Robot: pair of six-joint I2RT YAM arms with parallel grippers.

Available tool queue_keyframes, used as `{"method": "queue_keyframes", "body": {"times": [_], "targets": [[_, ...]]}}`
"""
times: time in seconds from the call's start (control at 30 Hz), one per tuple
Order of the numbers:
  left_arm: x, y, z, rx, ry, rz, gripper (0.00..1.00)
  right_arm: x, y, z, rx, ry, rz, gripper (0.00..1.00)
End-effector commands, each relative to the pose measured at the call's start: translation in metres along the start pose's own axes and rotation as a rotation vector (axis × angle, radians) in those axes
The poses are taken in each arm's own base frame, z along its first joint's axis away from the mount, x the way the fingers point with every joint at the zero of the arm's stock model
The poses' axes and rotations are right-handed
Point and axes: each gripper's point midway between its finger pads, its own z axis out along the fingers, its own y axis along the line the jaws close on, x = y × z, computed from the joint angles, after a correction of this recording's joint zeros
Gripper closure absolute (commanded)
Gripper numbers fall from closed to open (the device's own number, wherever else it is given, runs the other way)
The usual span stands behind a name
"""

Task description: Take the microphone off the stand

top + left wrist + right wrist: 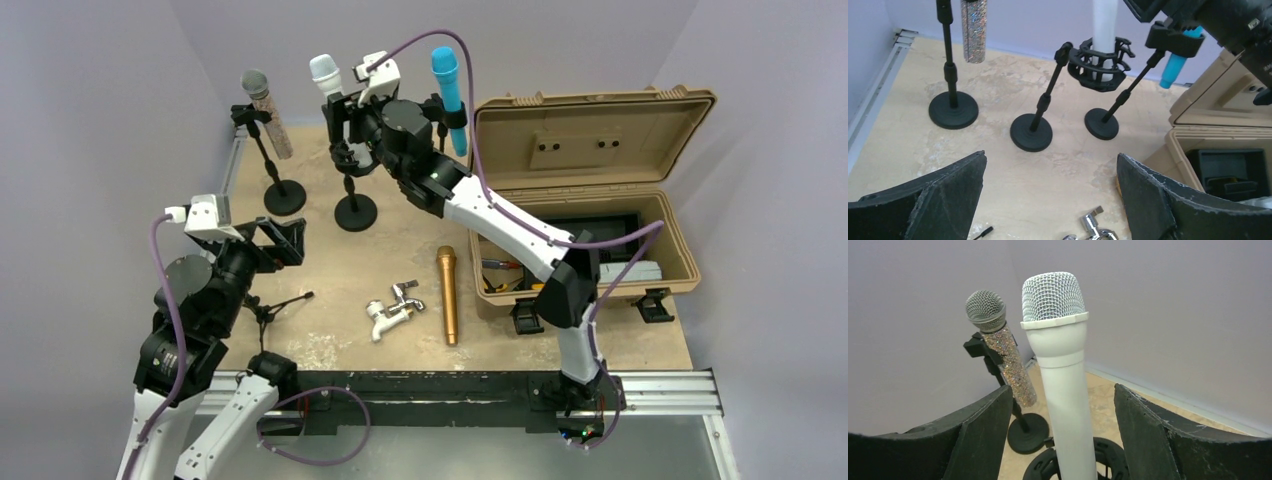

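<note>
Two tools | right tool (1063,390) spread astride white microphone (1055,340), seemingly not touching | left tool (1051,156) spread wide

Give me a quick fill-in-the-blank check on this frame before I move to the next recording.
The right gripper stands open around a mic coloured ___.
The gold microphone lies flat on the ___.
The tan case has its lid ___.
The left gripper holds ___.
Missing words: white; table; open; nothing.
</note>
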Motion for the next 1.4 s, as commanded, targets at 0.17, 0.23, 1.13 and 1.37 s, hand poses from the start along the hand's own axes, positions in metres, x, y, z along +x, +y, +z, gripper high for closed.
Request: {"method": "queue_keyframes", "body": {"times": [0.17,0.23,1.13,1.37], "targets": [[-0.015,0.008,-0.004,-0.018,-0.115,0.009,0.02,0.003,-0.016,0.030,0.087,-0.016,-0.078,0.33],[-0.015,0.007,-0.004,-0.017,-0.111,0.010,0.02,0.005,-0.019,0.031,0.095,-0.019,-0.085,0.37],[-0.003,0.008,0.010,-0.034,-0.053,0.029,0.05,-0.218,-0.024,-0.069,0.039,-0.494,-0.012,0.90],[0.000,0.006,0.012,-0.025,-0.038,0.029,0.05,-0.135,-0.036,-0.123,-0.026,-0.312,0.089,0.98]]}}
